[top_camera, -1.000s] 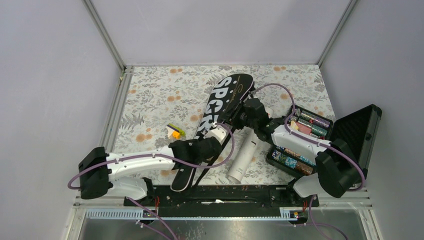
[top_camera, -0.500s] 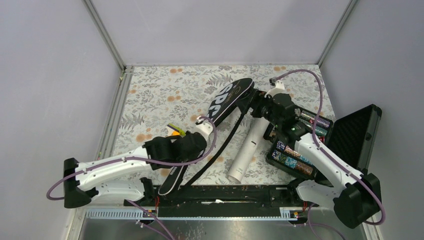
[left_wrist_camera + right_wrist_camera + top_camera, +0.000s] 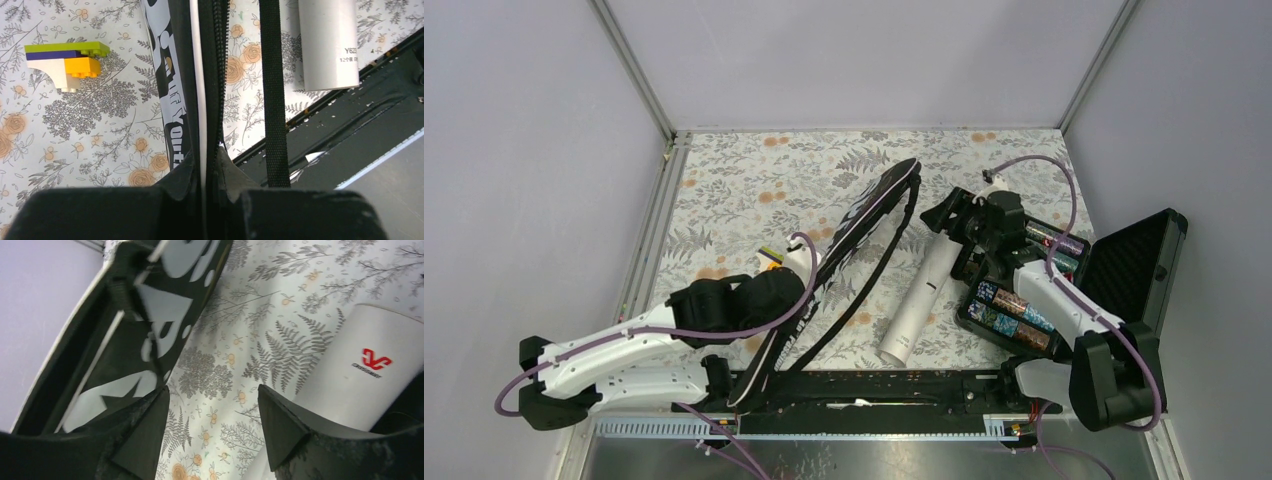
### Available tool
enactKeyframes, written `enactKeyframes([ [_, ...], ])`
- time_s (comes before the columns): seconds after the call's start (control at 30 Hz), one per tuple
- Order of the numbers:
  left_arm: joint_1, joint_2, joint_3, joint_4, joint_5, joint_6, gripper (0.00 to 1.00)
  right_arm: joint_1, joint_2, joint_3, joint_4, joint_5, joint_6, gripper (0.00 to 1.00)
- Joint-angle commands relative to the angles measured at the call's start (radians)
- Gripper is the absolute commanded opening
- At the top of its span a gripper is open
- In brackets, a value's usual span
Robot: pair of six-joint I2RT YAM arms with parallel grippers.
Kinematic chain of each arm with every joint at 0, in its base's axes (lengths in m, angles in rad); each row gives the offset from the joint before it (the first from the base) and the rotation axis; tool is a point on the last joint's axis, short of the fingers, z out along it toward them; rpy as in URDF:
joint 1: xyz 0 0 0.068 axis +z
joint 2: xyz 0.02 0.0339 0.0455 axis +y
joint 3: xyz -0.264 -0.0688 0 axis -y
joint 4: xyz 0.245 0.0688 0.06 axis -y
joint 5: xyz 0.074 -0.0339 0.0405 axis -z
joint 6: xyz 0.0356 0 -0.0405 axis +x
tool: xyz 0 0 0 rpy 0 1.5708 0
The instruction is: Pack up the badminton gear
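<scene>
Edgewise, bag [image 3: 176, 55] between closed left jaws

Left hand [image 3: 206, 162] pinched shut, raised and reaching forward-right; right hand [image 3: 212, 395] gapes wide, angled down, reaching forward-left.

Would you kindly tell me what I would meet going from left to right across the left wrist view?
toy bricks → bag → strap → tube
</scene>
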Motion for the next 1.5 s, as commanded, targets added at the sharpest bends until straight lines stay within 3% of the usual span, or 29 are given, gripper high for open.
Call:
enactKeyframes([
  [0.0,-0.001,-0.067,0.083,0.083,0.003,-0.016,0.0,-0.062,0.01,-0.002,0.113,-0.069,0.016,0.69],
  [0.13,-0.001,-0.091,0.102,0.057,0.041,0.002,0.0,-0.067,0.075,0.0,0.209,-0.087,-0.129,0.69],
  [0.27,-0.001,-0.102,0.119,0.047,0.052,0.016,0.0,-0.066,0.134,-0.022,0.372,-0.228,-0.298,0.67],
  [0.37,-0.001,-0.089,0.141,0.028,0.057,0.02,0.0,-0.065,0.159,-0.009,0.382,-0.252,-0.402,0.71],
  [0.87,-0.001,-0.051,0.166,0.01,0.124,0.077,0.0,-0.066,0.224,-0.025,0.605,-0.25,-0.632,0.69],
  [1.13,-0.001,-0.034,0.164,0.004,0.126,0.086,0.0,-0.064,0.207,-0.022,0.583,-0.27,-0.702,0.61],
  [1.3,-0.001,-0.039,0.157,0.003,0.121,0.089,0.0,-0.061,0.2,-0.024,0.566,-0.255,-0.74,0.46],
  [1.47,-0.001,-0.042,0.156,0.001,0.119,0.09,0.0,-0.055,0.189,-0.019,0.549,-0.264,-0.77,0.43],
])
